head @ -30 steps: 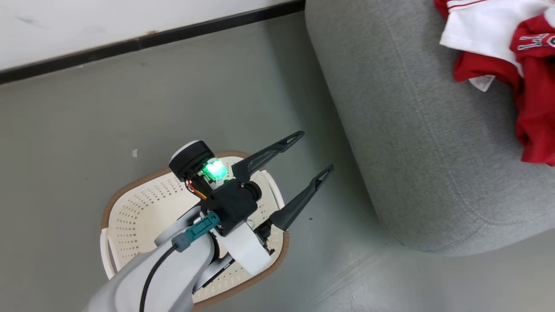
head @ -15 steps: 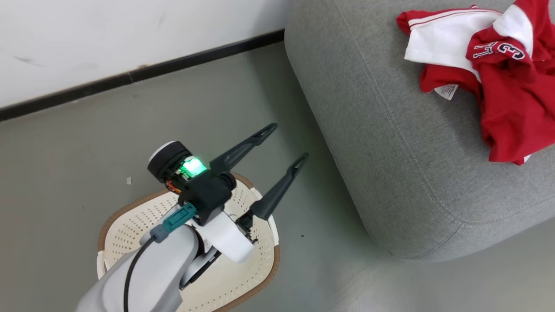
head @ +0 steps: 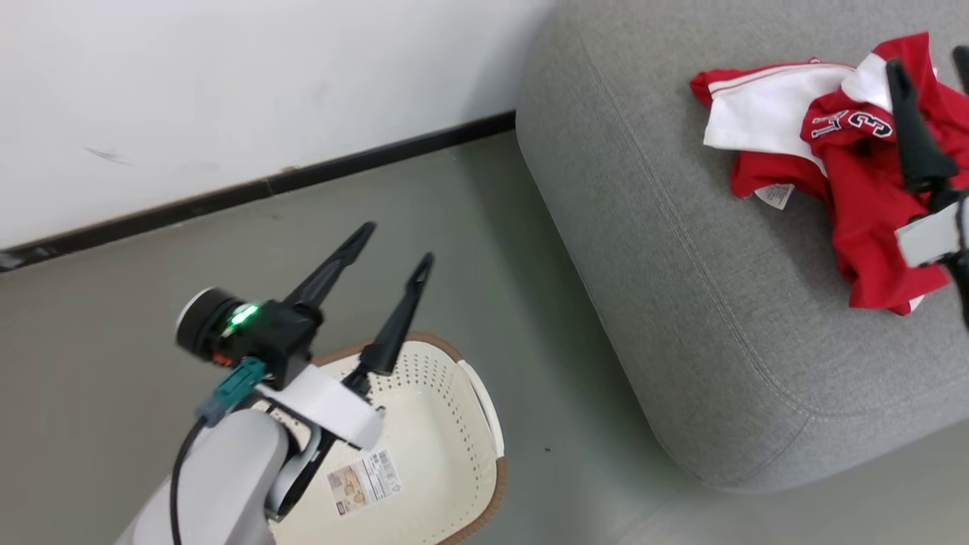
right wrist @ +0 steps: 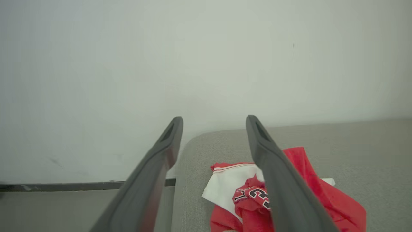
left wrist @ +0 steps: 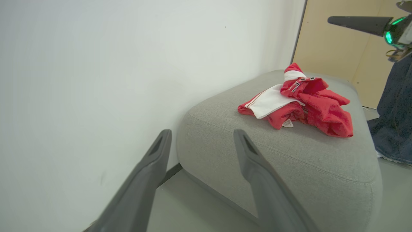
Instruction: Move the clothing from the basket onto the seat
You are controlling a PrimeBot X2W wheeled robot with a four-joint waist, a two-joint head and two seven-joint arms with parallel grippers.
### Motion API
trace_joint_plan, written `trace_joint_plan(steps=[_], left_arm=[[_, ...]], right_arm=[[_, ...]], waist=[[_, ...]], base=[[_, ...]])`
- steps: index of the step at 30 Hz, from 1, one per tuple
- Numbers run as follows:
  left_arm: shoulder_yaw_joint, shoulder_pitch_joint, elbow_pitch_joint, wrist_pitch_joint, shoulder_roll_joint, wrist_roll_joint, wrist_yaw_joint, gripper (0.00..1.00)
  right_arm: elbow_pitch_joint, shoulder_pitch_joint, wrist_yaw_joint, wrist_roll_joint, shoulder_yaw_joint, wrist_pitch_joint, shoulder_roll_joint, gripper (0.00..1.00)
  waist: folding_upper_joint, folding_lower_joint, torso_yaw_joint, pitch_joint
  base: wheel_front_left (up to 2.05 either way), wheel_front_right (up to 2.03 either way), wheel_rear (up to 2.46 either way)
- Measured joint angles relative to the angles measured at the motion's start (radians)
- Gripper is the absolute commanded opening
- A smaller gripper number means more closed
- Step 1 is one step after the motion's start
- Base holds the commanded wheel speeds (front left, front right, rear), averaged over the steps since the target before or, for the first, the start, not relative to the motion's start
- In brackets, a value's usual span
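- Clothing (head: 855,204) is sitting on the seat (head: 681,265), bunched into one heap toward the right in the head view, well apart from the basket (head: 443,393).
- Head view gets you the basket down on the grey floor (head: 113,318), near the seat's rounded corner, with a sticker label (head: 363,479) on its bottom.
- Left wrist view looks from low and side-on. You see the heap on top of the seat, a beige panel (left wrist: 334,42) behind it and a person's jeans leg (left wrist: 396,106) at the seat's far side.
- Right wrist view looks across the seat toward the white wall (right wrist: 206,58) and black skirting (right wrist: 64,186), with the heap right under its fingers.
- Looks-wise it's crumpled red fabric with a white panel, thin stripes along one edge, black-and-white lettering on a fold and a small white tag poking out.
- Left gripper (head: 398,243) hangs over the basket's far rim, fingers spread and holding nothing, tips pointing toward the wall.
- Right gripper (head: 927,59) is above the heap at the head view's right edge, fingers spread too, nothing between them. Can't tell if it's touching the cloth.
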State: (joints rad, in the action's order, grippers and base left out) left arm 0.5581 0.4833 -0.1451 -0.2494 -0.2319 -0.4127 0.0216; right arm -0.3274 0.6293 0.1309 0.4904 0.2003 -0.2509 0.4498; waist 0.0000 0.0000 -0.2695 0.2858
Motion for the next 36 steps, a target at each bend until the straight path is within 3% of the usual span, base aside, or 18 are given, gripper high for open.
trace_joint_plan(steps=[16, 36], left_arm=[[-0.224, -0.186, -0.013, 0.000, -0.011, -0.027, -0.133, 1.00], [-0.355, -0.373, -0.027, 0.000, 0.025, -0.020, -0.204, 1.00]], right_arm=[[0.044, -0.126, 0.000, -0.153, -0.027, 0.000, -0.136, 1.00], [0.125, -0.358, 0.000, -0.297, -0.103, 0.000, -0.273, 1.00]], waist=[[0.0000, 0.0001, 0.076, -0.121], [0.0000, 0.0000, 0.159, -0.254]], base=[[0.00, 0.00, 0.00], [0.00, 0.00, 0.00]])
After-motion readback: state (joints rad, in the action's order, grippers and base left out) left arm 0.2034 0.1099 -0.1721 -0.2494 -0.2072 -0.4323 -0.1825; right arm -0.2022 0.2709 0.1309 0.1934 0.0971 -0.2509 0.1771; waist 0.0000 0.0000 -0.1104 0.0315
